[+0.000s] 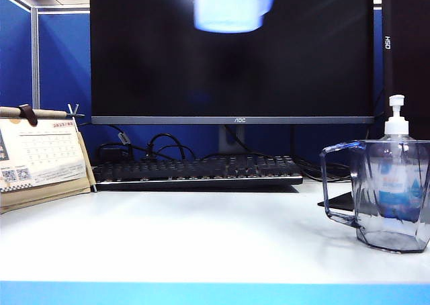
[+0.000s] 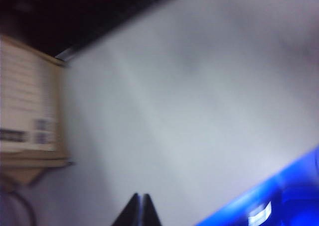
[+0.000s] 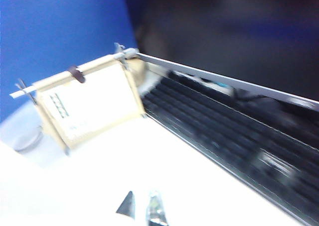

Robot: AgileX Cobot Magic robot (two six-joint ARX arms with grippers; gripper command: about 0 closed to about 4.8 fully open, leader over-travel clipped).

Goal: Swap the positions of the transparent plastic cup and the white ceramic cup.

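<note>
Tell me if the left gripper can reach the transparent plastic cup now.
Probably yes, once opened. The left gripper is shut over bare table by the calendar; the transparent plastic cup stands across the table, nothing between, the pump bottle behind it. The right gripper, shut, hangs near the keyboard.

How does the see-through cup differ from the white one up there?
The transparent plastic cup stands on the table, sharp and see-through; the white ceramic cup hangs high before the monitor, opaque and blurred. The left claw looks shut and empty over the table; the right claw is shut on the white ceramic cup.
</note>
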